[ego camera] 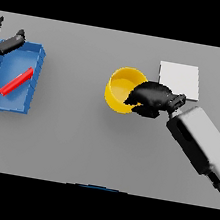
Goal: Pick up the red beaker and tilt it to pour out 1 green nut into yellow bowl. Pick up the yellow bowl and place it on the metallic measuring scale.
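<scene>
The yellow bowl (121, 88) stands near the middle of the table, tipped slightly toward the left. My right hand (152, 98) is at its right rim, with fingers curled over the edge and into the bowl. The metallic measuring scale (180, 79), a pale square plate, lies just behind and to the right of that hand. A red beaker (16, 80) lies on its side inside the blue tray (33, 58) at the far left. My left hand (7, 42) shows at the tray's back left corner, fingers relaxed. No green nut is visible.
The blue tray occupies the left edge of the table. My right forearm (201, 140) crosses the lower right area diagonally.
</scene>
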